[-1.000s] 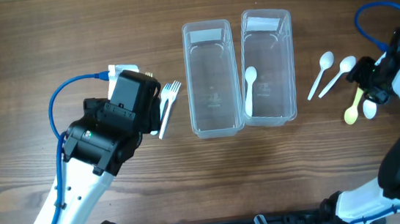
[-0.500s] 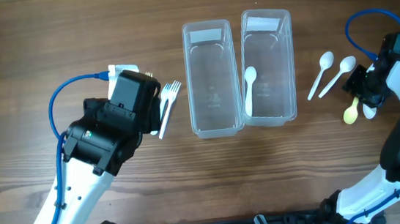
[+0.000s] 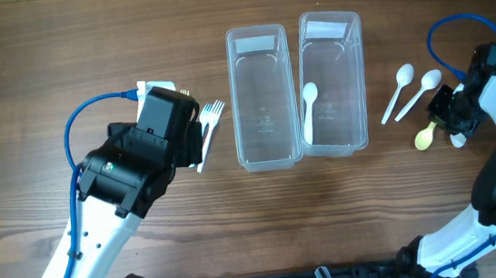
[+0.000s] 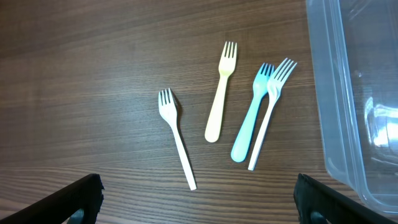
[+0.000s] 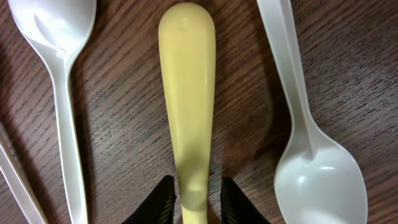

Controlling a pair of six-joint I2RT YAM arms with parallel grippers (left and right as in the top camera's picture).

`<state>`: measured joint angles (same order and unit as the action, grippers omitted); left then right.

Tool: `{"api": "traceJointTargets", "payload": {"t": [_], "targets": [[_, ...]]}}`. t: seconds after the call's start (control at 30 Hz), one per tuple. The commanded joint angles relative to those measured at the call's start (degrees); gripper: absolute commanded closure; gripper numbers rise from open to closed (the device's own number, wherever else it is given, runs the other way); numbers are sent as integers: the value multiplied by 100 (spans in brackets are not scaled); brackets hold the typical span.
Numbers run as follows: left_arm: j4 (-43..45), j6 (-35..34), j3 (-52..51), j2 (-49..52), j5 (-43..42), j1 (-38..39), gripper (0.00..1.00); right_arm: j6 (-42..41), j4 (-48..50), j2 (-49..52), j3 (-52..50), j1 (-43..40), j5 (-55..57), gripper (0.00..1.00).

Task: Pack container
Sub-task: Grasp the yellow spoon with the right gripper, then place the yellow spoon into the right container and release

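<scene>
Since a second earlier, the yellow spoon [image 5: 186,93] had swung round so its bowl pointed toward the containers, and the right hand [image 5: 194,202] had settled over its handle. That hand's two fingertips stood either side of the handle, not yet closed on it, and the spoon lay flat on the desk [image 3: 84,45] between two white spoons [image 5: 62,93]. Its long axis ran straight out from the fingers. The right container [image 3: 358,92], already holding one white spoon [image 3: 310,110], lay to this hand's left, so the right arm was much the nearer one. The left hand [image 4: 202,202] hung open above four forks [image 4: 217,99] beside the empty left container [image 3: 263,110].
</scene>
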<state>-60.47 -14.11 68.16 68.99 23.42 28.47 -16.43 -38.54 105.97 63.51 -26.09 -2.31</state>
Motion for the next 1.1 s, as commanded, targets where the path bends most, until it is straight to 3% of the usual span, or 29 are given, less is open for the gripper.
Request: {"api": "traceJointTargets", "payload": {"t": [0.0,0.17,0.43,0.6,0.87,1.07], "targets": [[-7,-74,37,-31,-92,-26,0,-50,-11,151,-33,-24,81,77],[-7,-74,37,-31,-92,-26,0,-186,190,151,-295,-24,79,75],[-7,-72,37,-31,-92,-26,0,-197,260,146,-393,-24,-249,91],[-4,-72,37,-31,-92,-26,0,-199,4,-131,-192,-13,-680,96],[-4,-72,37,-31,-92,-26,0,-203,-293,-2092,385,553,-1735,96],[-4,-72,37,-31,-92,-26,0,-304,26,-3329,404,1792,-1615,96]]}}
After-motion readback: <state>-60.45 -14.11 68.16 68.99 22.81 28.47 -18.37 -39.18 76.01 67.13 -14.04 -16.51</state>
